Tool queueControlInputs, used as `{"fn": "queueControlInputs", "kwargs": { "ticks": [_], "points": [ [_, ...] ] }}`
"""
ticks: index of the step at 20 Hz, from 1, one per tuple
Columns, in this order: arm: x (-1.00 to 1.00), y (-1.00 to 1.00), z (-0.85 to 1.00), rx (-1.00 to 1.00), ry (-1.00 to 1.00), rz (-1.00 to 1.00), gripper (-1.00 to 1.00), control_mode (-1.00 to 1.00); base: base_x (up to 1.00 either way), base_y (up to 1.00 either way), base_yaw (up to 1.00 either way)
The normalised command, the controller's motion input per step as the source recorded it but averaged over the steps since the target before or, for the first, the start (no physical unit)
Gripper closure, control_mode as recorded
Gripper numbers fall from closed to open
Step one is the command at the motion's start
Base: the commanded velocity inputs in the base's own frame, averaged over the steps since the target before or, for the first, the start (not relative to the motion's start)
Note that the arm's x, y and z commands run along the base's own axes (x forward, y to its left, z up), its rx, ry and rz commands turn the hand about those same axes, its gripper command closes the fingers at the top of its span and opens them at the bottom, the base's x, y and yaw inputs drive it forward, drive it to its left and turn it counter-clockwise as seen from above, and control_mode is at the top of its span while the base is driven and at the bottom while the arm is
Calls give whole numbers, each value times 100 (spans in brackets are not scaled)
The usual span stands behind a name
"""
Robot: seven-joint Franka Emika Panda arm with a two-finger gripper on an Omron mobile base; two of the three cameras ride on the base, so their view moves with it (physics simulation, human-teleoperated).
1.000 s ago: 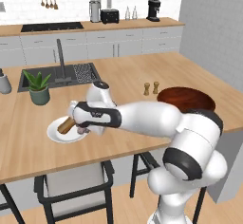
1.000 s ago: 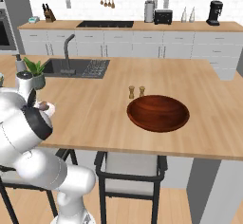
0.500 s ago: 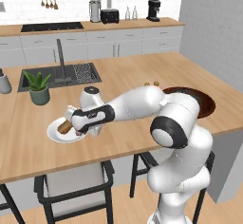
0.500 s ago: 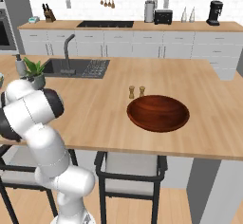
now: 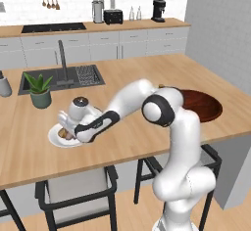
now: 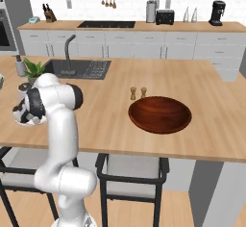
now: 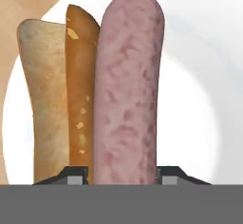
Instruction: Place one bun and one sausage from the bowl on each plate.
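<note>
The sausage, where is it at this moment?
In the hand view the sausage lies on the white plate, right beside the bun, between the gripper jaws.

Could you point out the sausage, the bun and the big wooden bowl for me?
sausage [image 7: 127, 90], hand view, middle of its pink length.
bun [image 7: 47, 99], hand view, its pale side.
bowl [image 6: 159, 113], right base view, inner floor.

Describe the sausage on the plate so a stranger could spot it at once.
Start at the wooden island and find the white plate near its front edge, under the gripper. The sausage lies on it beside a bun: it is the mottled pink, smooth, round-ended one; the bun is tan and golden-brown.
</note>
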Motion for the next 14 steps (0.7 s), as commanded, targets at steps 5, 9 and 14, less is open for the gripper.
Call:
{"fn": "queueControlInputs", "kwargs": {
  "ticks": [5, 9, 14],
  "points": [
    [10, -1, 22, 1, 7, -1, -100, -100, 0, 0, 0],
    [-31, -62, 32, 6, 5, 0, -100, -100, 0, 0, 0],
    [-86, -100, 68, 25, -2, -2, -100, -100, 0, 0, 0]
  ]
}}
